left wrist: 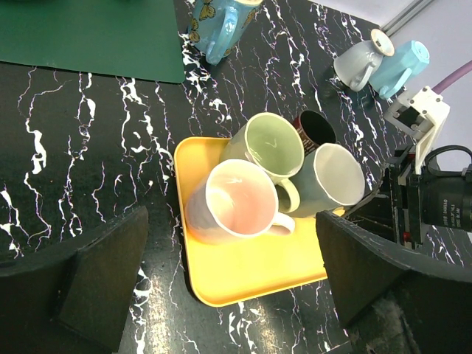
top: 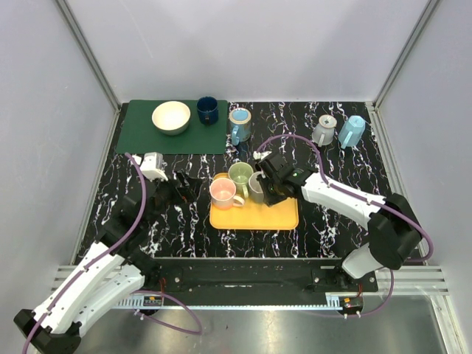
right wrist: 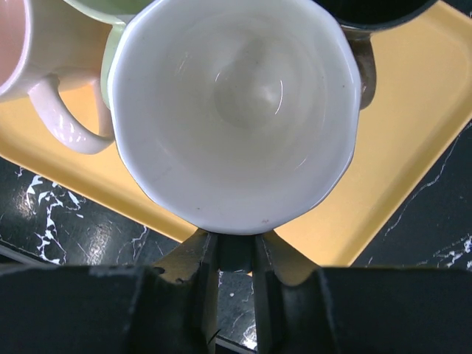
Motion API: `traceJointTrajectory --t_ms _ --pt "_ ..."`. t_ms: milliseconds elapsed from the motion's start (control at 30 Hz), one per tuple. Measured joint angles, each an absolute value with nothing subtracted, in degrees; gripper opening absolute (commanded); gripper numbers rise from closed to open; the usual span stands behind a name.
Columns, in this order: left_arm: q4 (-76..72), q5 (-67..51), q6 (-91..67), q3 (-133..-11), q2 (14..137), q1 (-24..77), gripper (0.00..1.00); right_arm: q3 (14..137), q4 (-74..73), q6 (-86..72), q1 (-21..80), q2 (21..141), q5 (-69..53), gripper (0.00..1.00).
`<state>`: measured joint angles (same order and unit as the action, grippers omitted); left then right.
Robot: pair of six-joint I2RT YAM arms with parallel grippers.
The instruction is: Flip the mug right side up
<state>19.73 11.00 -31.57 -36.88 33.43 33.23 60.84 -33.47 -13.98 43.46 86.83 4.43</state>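
A wide mug with a glossy white interior [right wrist: 236, 110] fills the view, its mouth facing the camera, above a yellow plastic tray [right wrist: 413, 133]. The right gripper [right wrist: 236, 254] presses its dark fingers [right wrist: 206, 287] against either side of the mug's dark handle. A pale pink mug [right wrist: 15, 44] sits at the left, and black white-veined tabletop [right wrist: 66, 221] lies beside the tray.

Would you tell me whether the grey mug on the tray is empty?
Empty: the grey mug shows a bare white inside down to its bottom.

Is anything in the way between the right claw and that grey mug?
Nothing visible. The right gripper sits right at the grey mug on the yellow tray. The pink mug and green mug stand beside it, not between.
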Motion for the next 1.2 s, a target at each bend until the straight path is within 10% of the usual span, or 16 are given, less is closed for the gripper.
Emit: traceJointTrajectory --t_ms 667,1200 --pt "15.59 9.80 -38.02 -36.10 36.03 33.23 0.99 64.93 -45.15 -22.46 43.13 62.11 -0.82 0.00" --pt "-31.57 -16.78 -60.29 -22.09 39.31 33.26 0.93 43.20 6.98 -58.87 26.85 55.48 -29.56 0.00"
